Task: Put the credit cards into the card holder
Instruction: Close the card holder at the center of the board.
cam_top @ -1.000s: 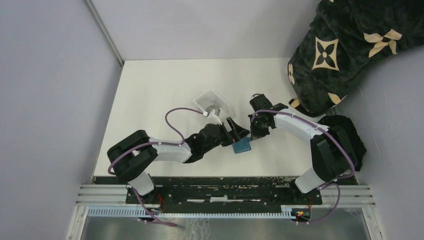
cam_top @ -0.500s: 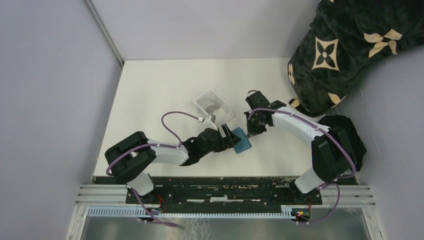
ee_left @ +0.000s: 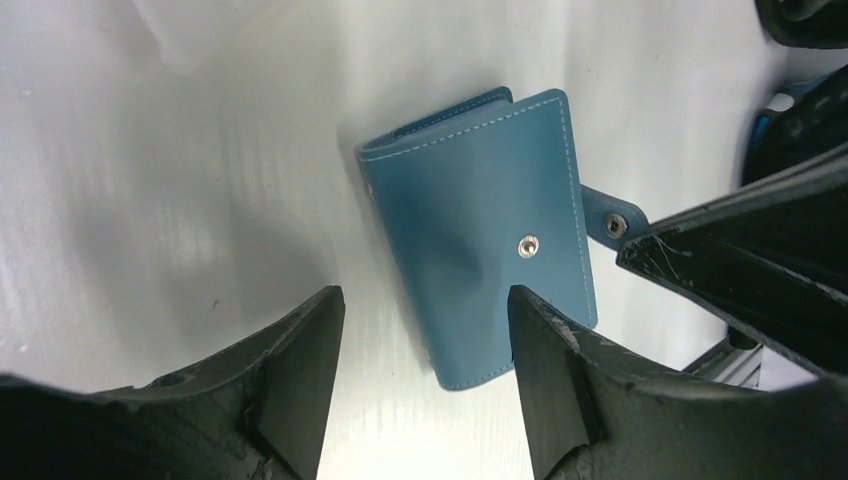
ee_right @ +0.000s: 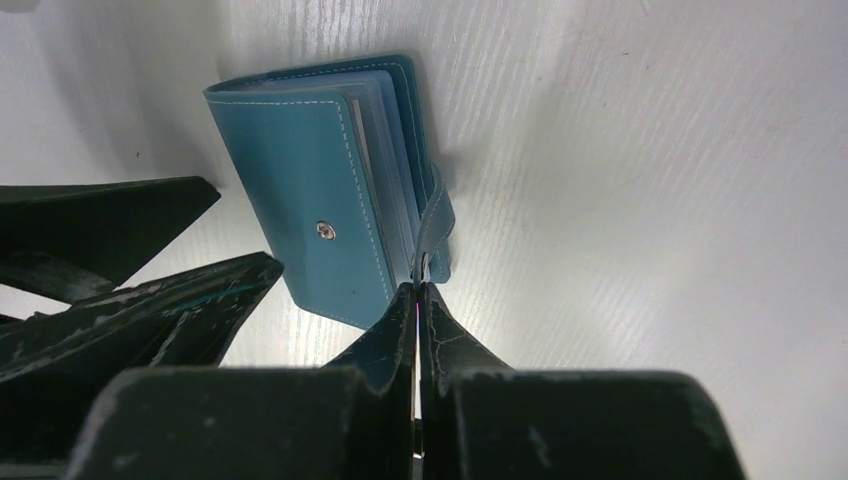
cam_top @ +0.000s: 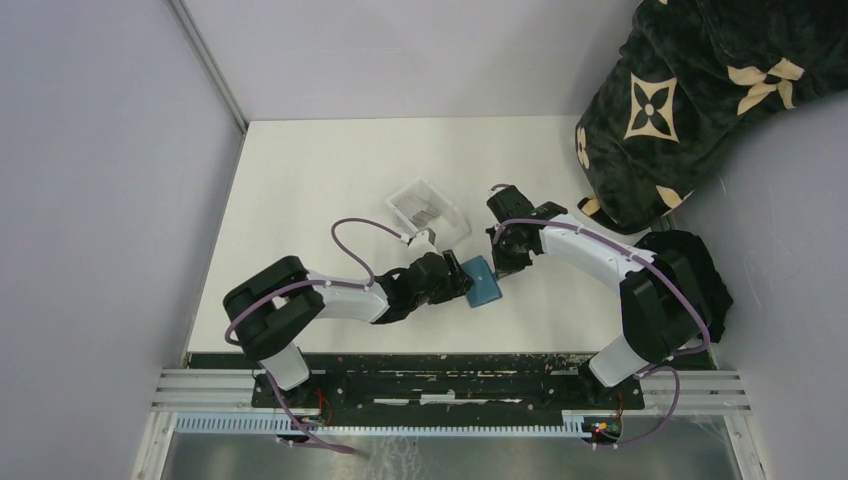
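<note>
The task is barely starting: the folded card holder is lying on the desk, the right fingers are pinching its tab, the left fingers are straddling it half-open and empty, and the cards are apparently sitting in the tray.

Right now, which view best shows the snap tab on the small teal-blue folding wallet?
Left wrist: the snap tab is held up, stud visible, unfastened beside the wallet. Right wrist shows it edge-on at the tips of the shut right gripper. Top view: wallet a small patch, tab indiscernible.
</note>
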Robot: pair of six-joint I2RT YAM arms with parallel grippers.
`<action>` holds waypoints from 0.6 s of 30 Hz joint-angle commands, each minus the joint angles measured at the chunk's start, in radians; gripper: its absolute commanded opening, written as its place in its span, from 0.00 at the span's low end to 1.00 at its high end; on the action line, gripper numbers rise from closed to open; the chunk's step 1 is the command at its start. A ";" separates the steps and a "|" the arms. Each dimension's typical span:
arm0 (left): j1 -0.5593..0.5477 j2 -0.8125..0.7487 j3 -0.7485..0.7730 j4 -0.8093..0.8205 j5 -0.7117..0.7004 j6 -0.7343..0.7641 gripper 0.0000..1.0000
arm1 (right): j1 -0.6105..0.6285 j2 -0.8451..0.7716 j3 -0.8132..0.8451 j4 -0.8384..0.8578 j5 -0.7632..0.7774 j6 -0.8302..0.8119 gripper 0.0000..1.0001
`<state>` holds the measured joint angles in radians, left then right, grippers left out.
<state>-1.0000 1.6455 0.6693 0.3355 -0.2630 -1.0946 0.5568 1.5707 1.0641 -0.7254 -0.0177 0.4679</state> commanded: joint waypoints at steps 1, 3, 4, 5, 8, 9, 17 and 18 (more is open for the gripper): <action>-0.002 0.060 0.102 -0.055 -0.038 0.059 0.67 | 0.009 0.001 0.048 -0.012 0.032 -0.019 0.01; -0.002 0.088 0.143 -0.089 -0.038 0.071 0.64 | 0.009 0.002 0.052 -0.017 0.036 -0.023 0.01; -0.003 0.101 0.160 -0.107 -0.038 0.076 0.62 | 0.010 0.003 0.056 -0.020 0.038 -0.025 0.01; -0.002 0.111 0.176 -0.124 -0.038 0.078 0.62 | 0.011 0.007 0.059 -0.022 0.038 -0.026 0.01; -0.003 0.135 0.204 -0.154 -0.037 0.079 0.60 | 0.014 0.013 0.068 -0.027 0.037 -0.032 0.01; -0.003 0.142 0.212 -0.165 -0.035 0.078 0.59 | 0.015 0.014 0.071 -0.030 0.039 -0.034 0.01; -0.003 0.181 0.236 -0.229 -0.018 0.065 0.49 | 0.027 0.040 0.092 -0.036 0.031 -0.042 0.01; -0.004 0.185 0.236 -0.229 -0.015 0.062 0.49 | 0.029 0.043 0.093 -0.036 0.029 -0.044 0.01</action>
<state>-1.0000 1.7966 0.8860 0.1616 -0.2722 -1.0714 0.5728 1.6043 1.1091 -0.7662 0.0021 0.4393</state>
